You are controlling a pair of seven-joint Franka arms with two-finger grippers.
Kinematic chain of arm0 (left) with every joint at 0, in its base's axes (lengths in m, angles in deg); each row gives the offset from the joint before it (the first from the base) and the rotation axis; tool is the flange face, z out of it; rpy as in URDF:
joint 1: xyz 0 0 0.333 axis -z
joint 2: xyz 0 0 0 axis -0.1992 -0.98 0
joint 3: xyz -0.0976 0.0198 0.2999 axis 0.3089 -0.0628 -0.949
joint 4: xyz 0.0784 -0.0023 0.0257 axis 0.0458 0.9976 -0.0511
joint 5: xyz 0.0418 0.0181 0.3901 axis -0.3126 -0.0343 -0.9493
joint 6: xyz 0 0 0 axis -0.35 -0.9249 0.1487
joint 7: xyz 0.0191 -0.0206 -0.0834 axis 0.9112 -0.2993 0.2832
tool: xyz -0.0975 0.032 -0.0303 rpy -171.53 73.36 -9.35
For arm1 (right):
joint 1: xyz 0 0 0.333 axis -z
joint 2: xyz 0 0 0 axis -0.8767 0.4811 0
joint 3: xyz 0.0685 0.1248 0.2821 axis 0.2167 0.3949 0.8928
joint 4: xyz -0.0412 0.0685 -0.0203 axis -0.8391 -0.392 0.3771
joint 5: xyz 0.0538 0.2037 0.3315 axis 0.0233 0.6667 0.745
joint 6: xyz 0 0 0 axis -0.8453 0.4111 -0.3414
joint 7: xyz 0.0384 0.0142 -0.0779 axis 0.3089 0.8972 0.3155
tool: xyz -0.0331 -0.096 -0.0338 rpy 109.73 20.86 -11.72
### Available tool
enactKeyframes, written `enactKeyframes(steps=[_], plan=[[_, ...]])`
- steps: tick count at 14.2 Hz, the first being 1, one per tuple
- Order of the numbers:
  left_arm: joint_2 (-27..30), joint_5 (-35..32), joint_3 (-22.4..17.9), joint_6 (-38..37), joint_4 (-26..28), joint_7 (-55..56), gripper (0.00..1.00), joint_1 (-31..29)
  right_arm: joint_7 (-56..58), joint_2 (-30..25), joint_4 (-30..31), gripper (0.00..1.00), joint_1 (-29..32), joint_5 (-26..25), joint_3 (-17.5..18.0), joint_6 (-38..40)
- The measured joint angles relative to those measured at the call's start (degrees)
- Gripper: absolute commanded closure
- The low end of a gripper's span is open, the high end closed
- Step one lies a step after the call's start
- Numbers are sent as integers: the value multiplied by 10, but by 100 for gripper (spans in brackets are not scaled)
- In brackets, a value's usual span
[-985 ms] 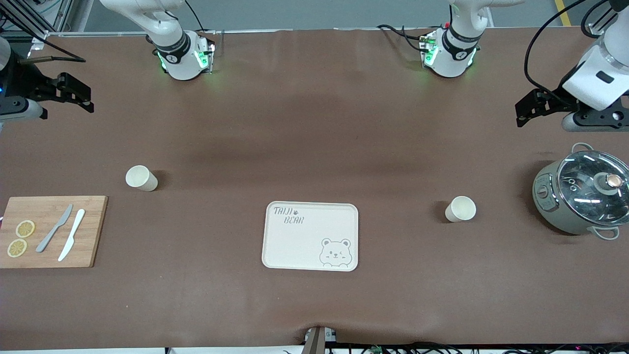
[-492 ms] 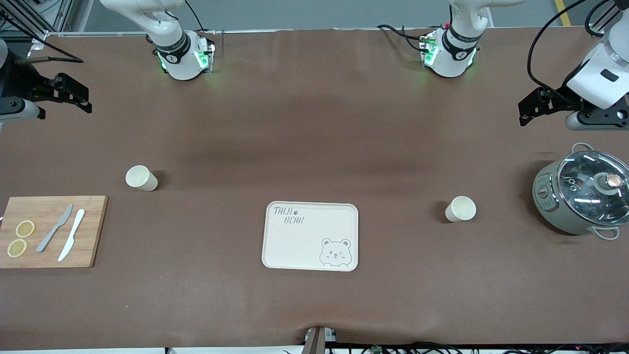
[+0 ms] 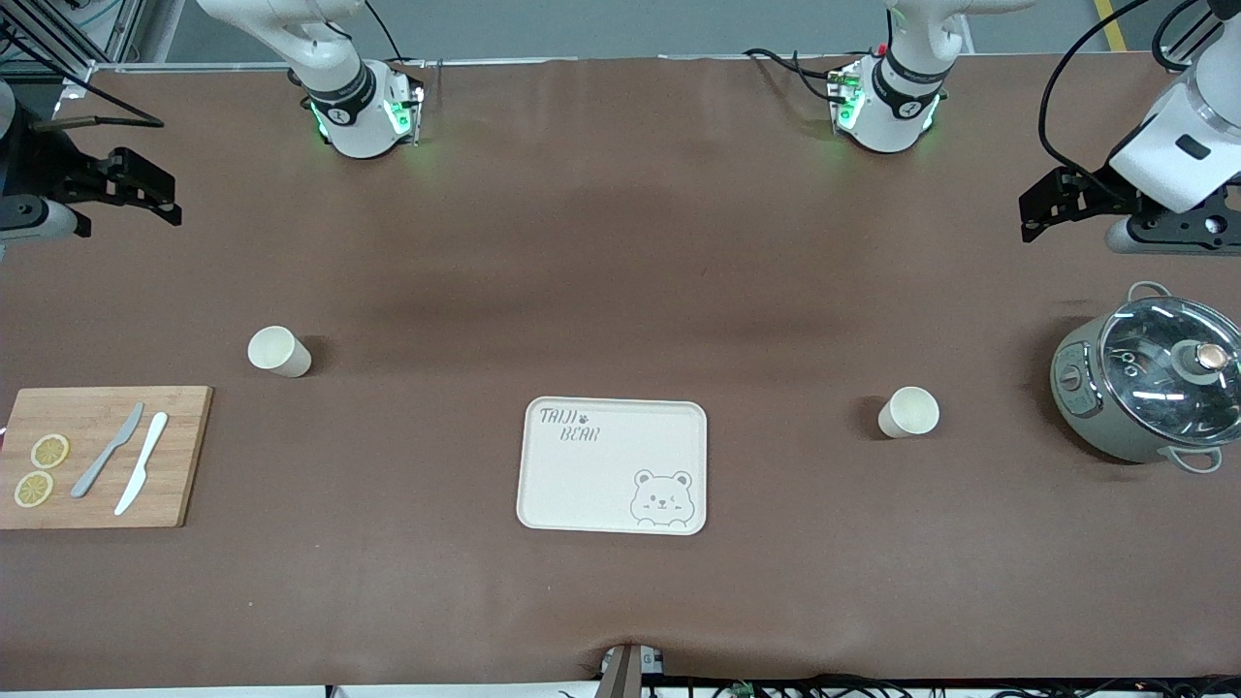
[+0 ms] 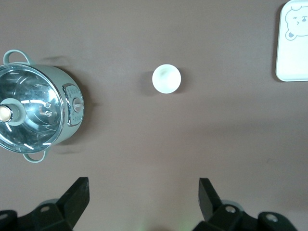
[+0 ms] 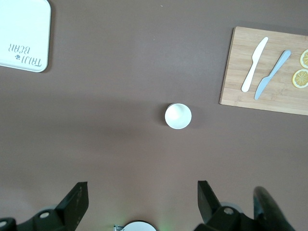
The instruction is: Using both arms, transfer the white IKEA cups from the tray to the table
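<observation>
One bear tray (image 3: 612, 465), two white cups, two pincers wide open and empty over the surface (image 3: 620, 242).
One cup (image 3: 279, 351) stands toward the right arm's end from the tray, the other cup (image 3: 908, 412) toward the left arm's. Only the front view shows both. Left pincer (image 4: 144, 199) and right pincer (image 5: 143, 199) hang released, touching nothing.

"taiji bear" printed on the cream tray (image 3: 612, 465) (beside a bear drawing)
</observation>
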Motion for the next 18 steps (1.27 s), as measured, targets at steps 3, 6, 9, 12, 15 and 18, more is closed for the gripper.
enactKeyframes(steps=[3, 6, 9, 12, 15, 18], plan=[[0, 0, -1, 0, -8, 0, 0, 0, 0, 0, 0, 0, 2, 2, -2, 0], [0, 0, -1, 0, -9, 0, 0, 1, 0, 0, 0, 0, 2, 2, -2, -1], [-2, 0, -1, 0, -17, 0, 0, 0, 0, 0, 0, 0, 2, 2, -2, -2], [-9, 0, -2, 0, -29, 0, 0, 0, 0, 0, 1, 0, 2, 2, -2, -5], [-18, 0, -2, 0, -31, 0, 0, 0, -1, 0, 7, 0, 3, 2, -3, -16], [-20, 0, -2, 0, -31, 0, 0, 0, -2, 0, 8, 0, 9, 5, -5, -19]])
